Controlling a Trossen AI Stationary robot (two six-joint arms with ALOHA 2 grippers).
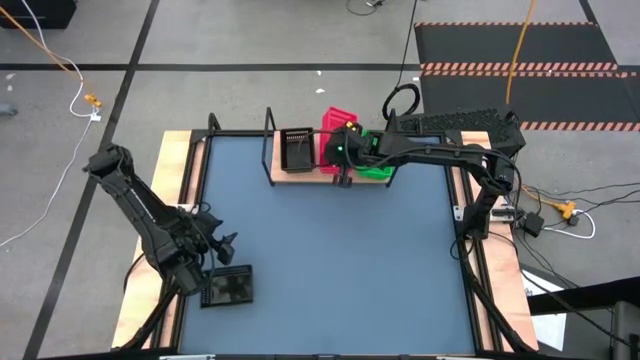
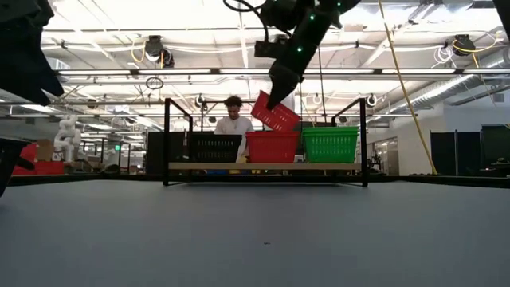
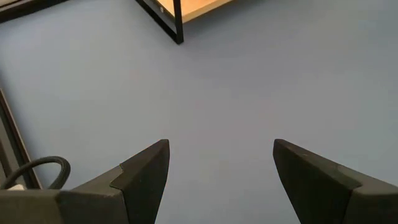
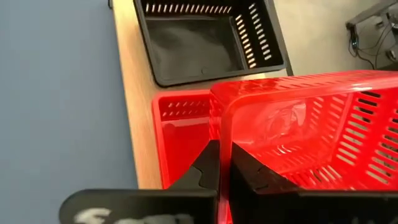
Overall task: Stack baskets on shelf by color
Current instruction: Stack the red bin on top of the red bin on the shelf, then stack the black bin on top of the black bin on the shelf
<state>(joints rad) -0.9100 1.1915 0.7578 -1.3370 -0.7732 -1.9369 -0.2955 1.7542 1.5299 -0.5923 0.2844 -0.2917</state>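
A pink-red basket point(image 2: 276, 112) hangs tilted in the air above the shelf point(image 2: 265, 167), its rim pinched between the closed fingers of the right gripper point(image 4: 225, 180); in the low view it leans with one corner dipping toward the second pink-red basket point(image 2: 272, 147) standing upright in the middle of the board. In the right wrist view the held basket's wall passes straight between the two dark fingers point(image 4: 205, 168), with the seated pink-red basket directly beneath it. On the shelf, as the low view shows it, a black basket point(image 2: 213, 147) stands at 9 o'clock from the middle pink-red one, just beside it, and a green basket point(image 2: 329, 144) stands at 3 o'clock, also just beside it. In the high view the shelf sits at 12 o'clock on the blue-grey tabletop point(image 1: 340, 250), against its far edge, and the right arm reaches across to it from 3 o'clock. Another black basket point(image 1: 229, 288) lies on the table at about 8 o'clock, well apart from the shelf. The left gripper point(image 3: 221, 180) hovers just beside that basket, its fingers spread wide with nothing between them, mostly bare tabletop showing in its wrist view. A person point(image 2: 233, 118) stands in the room behind the shelf.
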